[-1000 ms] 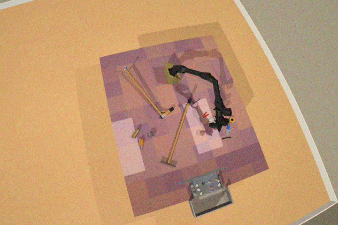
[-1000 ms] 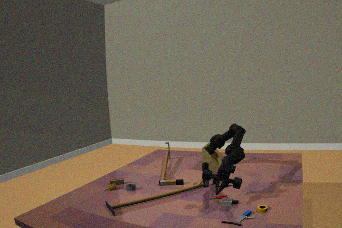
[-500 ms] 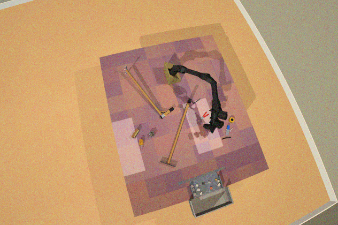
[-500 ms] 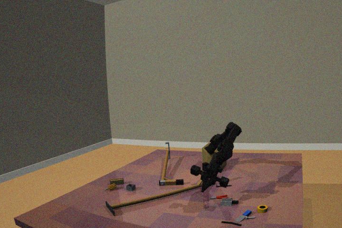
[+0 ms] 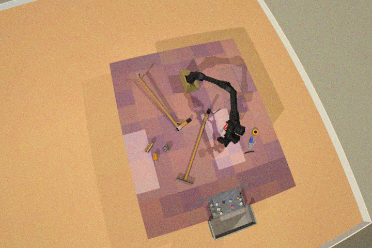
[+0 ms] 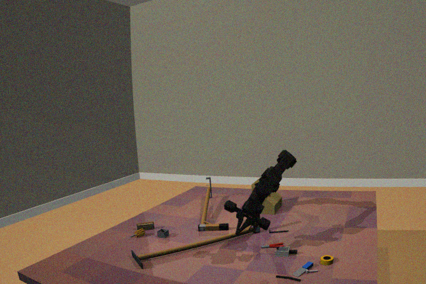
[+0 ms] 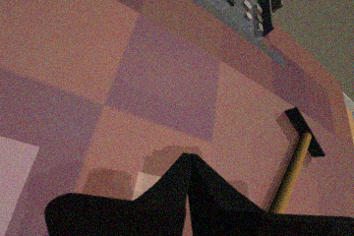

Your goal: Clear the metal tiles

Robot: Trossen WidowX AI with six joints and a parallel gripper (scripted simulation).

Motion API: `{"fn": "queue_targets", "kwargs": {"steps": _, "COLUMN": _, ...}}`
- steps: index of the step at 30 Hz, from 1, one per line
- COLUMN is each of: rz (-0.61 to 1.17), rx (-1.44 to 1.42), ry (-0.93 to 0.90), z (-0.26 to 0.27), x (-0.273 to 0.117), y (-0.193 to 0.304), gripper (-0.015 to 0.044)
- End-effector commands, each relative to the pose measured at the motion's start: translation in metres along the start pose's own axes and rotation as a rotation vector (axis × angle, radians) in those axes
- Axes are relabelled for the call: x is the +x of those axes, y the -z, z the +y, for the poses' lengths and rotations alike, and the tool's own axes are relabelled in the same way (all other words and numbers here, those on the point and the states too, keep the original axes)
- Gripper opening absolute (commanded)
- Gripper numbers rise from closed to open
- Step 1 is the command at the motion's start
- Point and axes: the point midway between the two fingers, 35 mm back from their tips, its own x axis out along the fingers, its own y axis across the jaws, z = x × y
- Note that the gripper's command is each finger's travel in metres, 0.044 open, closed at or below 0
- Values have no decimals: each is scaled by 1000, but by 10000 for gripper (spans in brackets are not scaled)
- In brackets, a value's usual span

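A yellow (rather golden) tape roll [image 5: 254, 132] [image 6: 326, 260], pink-and-purple patchwork tabletop [image 5: 174, 157] [image 6: 173, 267] [image 7: 170, 79].

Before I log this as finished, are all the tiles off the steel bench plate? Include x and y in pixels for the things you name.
No, small tiles [image 5: 232, 207] are scattered across the steel bench plate [image 5: 226, 201] beside the catch box [image 5: 232, 232].
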Motion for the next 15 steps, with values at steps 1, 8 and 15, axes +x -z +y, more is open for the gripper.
{"fn": "queue_targets", "kwargs": {"steps": 1, "rz": 50, "rx": -17, "ry": 14, "z": -20, "x": 2, "y": 12, "gripper": 0}}
{"fn": "queue_targets", "kwargs": {"steps": 8, "rz": 113, "rx": -38, "ry": 27, "z": -46, "x": 0, "y": 26, "gripper": 0}}
{"fn": "queue_targets", "kwargs": {"steps": 15, "rz": 175, "rx": -55, "ry": 33, "z": -70, "x": -3, "y": 40, "gripper": 0}}
